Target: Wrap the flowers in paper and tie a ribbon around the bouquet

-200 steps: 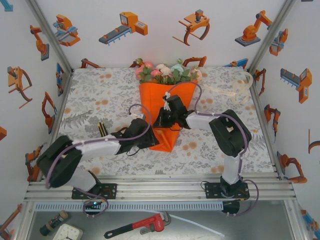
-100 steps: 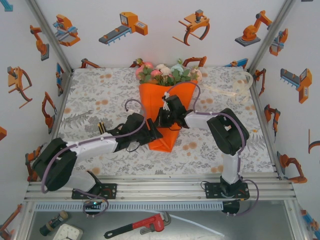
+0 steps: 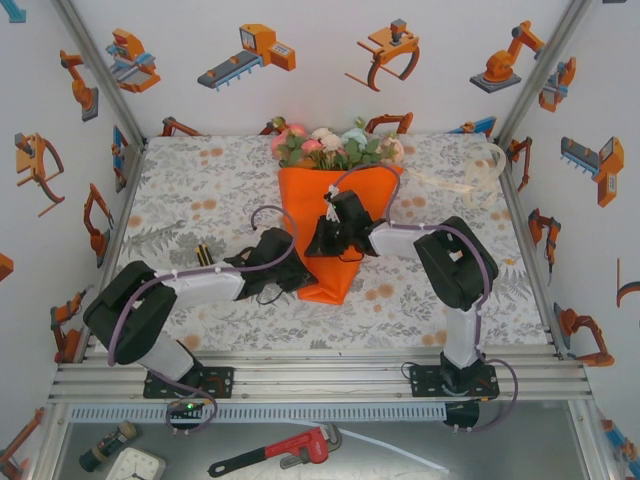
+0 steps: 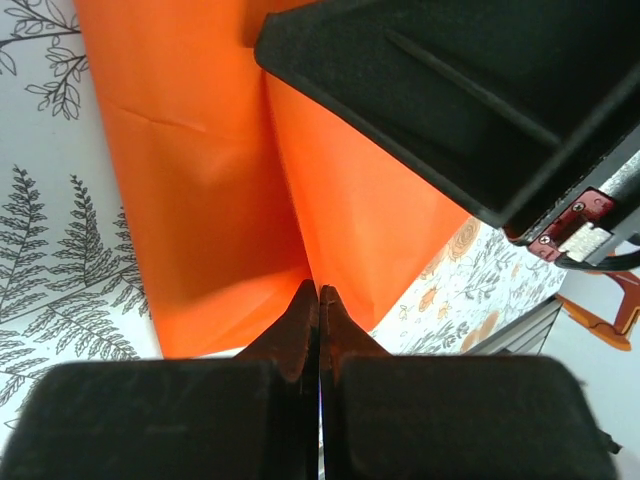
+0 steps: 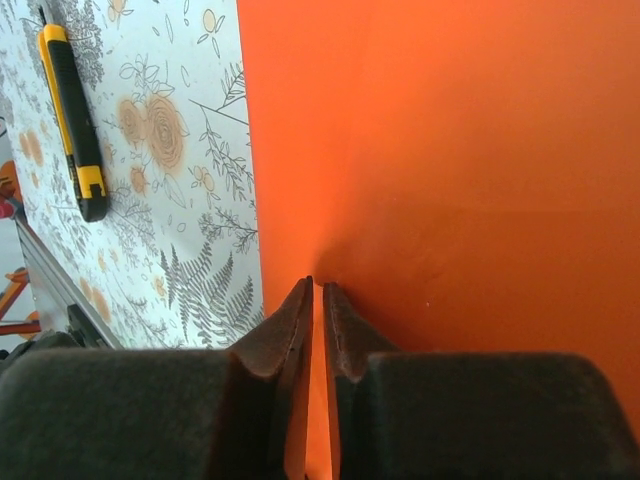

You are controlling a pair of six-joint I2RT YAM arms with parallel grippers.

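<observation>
— Drawn back slightly, the left gripper (image 4: pixel 318 296) is pinched together at the paper (image 3: pixel 355 185) cone's lower fold on the desk (image 3: pixel 200 190).
— And the right gripper (image 5: pixel 315 292) is opening slightly at the paper. Opposing tugs could tear or unroll it; the ribbon (image 3: pixel 470 178) lies unused.

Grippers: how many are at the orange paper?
2. The left gripper sits shut at the lower left edge of the paper; the right gripper is slightly open at the paper near its middle, below the flowers.
</observation>
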